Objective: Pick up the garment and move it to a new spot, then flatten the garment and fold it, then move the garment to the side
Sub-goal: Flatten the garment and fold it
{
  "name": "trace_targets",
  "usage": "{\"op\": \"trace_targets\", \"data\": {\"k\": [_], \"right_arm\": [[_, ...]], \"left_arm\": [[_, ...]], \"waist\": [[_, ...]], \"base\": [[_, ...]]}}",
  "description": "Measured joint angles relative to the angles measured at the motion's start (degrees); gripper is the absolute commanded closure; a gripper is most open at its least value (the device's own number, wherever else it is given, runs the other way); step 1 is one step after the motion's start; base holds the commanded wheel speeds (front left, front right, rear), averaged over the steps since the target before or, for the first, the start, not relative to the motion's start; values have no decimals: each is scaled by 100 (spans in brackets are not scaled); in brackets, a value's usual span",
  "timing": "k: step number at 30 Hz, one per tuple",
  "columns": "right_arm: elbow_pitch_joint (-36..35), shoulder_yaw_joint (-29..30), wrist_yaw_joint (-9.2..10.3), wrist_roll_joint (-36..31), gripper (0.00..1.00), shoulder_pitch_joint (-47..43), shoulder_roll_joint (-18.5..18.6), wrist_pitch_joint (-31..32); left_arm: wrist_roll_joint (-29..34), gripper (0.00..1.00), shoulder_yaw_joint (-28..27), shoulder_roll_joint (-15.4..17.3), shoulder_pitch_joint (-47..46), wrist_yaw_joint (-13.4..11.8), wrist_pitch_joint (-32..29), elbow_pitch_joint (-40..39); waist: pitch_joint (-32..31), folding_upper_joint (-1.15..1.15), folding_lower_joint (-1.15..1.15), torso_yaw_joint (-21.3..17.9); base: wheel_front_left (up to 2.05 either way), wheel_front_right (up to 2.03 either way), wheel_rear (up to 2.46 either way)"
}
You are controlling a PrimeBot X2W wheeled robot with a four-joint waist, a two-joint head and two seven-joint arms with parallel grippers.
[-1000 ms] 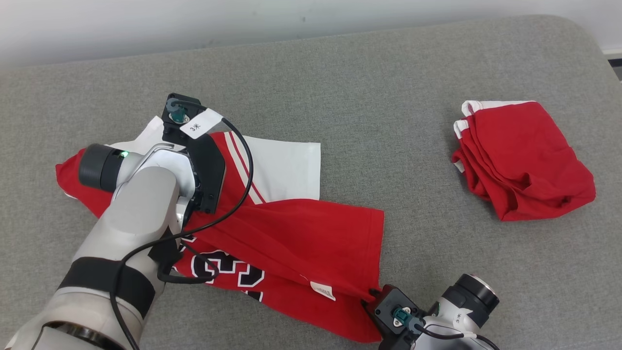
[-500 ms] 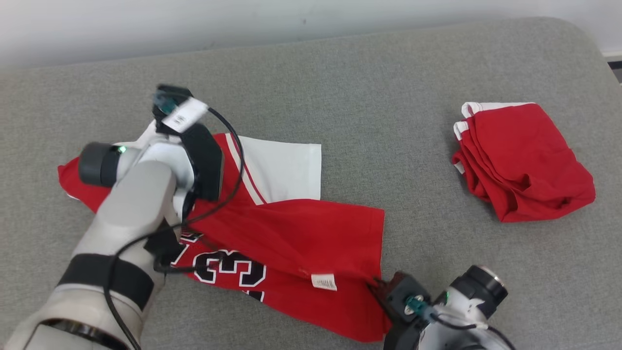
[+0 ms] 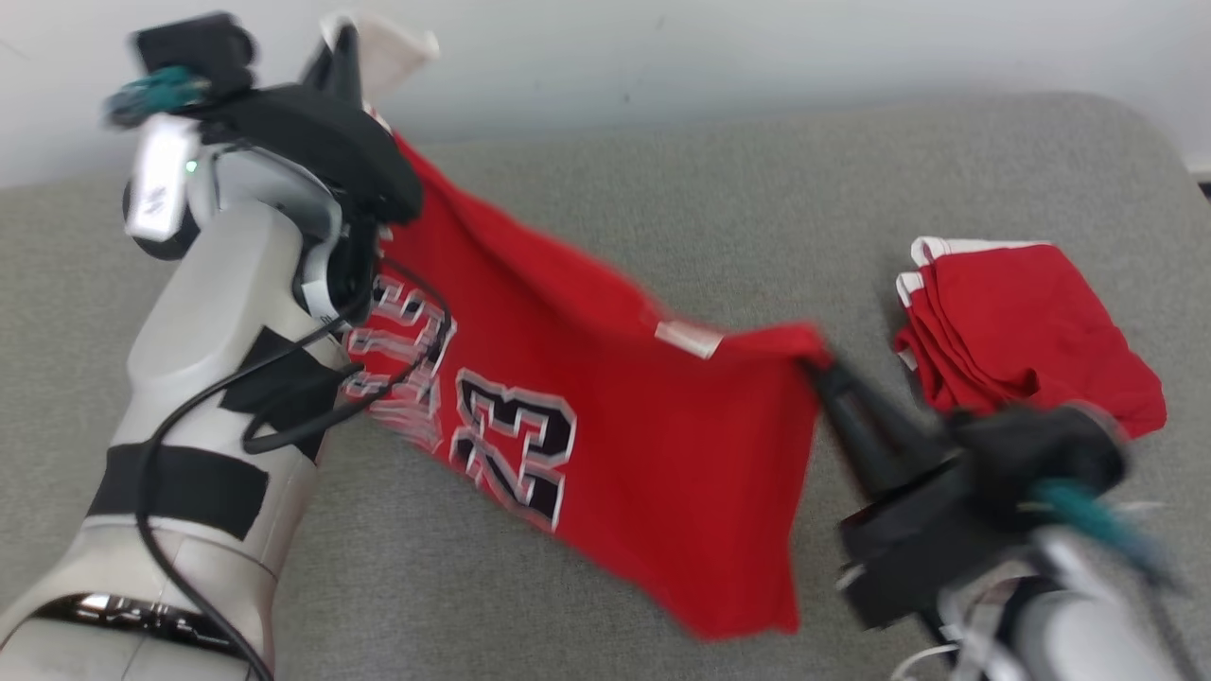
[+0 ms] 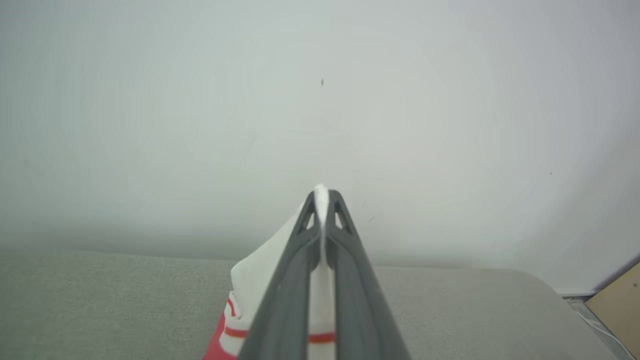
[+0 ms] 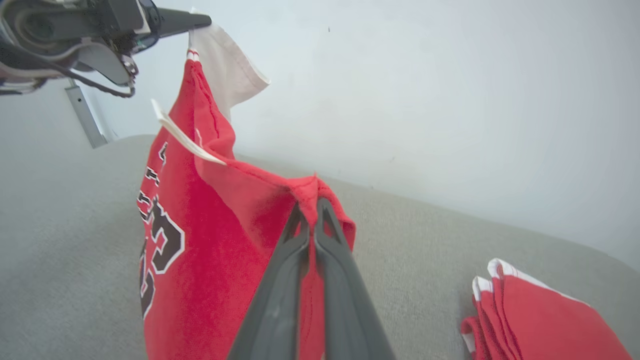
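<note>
Over the grey cloth tabletop (image 3: 662, 170), ur left gripper (image 4: 321, 195) n right gripper (image 5: 316, 202) pinch the red numbered jersey (image 3: 615, 407) tight, midair; flatten+fold not done.

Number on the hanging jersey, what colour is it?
The number is black, outlined white, on the red jersey; head view shows it best.

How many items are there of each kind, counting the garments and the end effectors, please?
Garments: 2, the red jersey held up off the grey surface and the folded red garment lying on it.
End effectors: 2, the left end effector and the right end effector, each shut on the red jersey.
Total: 4.
</note>
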State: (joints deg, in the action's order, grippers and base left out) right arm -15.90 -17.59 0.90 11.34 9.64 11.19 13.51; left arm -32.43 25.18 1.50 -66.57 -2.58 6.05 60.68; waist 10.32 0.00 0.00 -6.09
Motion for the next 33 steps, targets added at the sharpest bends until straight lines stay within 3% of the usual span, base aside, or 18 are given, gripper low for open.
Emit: {"op": "trace_targets", "data": {"k": [4,6,9,12,15,20,22,25,29,33], "right_arm": [[-922,576,-182,666,100,-103,146,-628],[-1367,878,-252,895,100,-98,238,-864],[-1880,1305,-309,1230,100,-84,285,-1049],[-1924,1616,-322,1339,100,21,402,-1025],[-1403,1762,-308,1559,100,363,417,-861],[870,1298,-308,1552,100,1288,347,-370],[2045,1245,-222,1809,100,2016,-60,-297],[2964,1449,21,1927,100,3492,-584,-456],[2332,1933,68,1923,100,4888,-388,-972],[1958,2038,-97,1856,100,4887,169,-1099]], "left_arm": [[-705,100,-386,0,315,170,775,-942],[-1083,100,-532,-4,511,385,1034,-1505],[-1529,100,-569,8,753,634,901,-2377],[-1890,100,-527,-4,922,601,834,-3104],[-1981,100,-602,-11,1067,323,806,-3315],[-2013,100,-744,9,1478,-236,712,-2440],[-2152,100,-743,4,1493,-302,710,-1875],[-2442,100,-906,-1,1085,-348,775,-1616],[-2724,100,-922,-12,-218,-254,858,-2707],[-2871,100,-966,-91,-394,-270,870,-3570]], "waist": [[-200,0,0,84],[-315,0,0,131],[-501,0,0,209],[-676,0,-1,298],[-775,-1,-2,415],[-714,0,-1,508],[-637,0,0,504],[-515,1,1,429],[-350,0,1,292],[-187,-1,-1,246]], "base": [[0,0,0],[0,0,0],[0,0,0],[0,0,0],[0,0,0],[0,0,0],[0,0,0],[0,0,0],[0,0,0],[0,0,0]]}}
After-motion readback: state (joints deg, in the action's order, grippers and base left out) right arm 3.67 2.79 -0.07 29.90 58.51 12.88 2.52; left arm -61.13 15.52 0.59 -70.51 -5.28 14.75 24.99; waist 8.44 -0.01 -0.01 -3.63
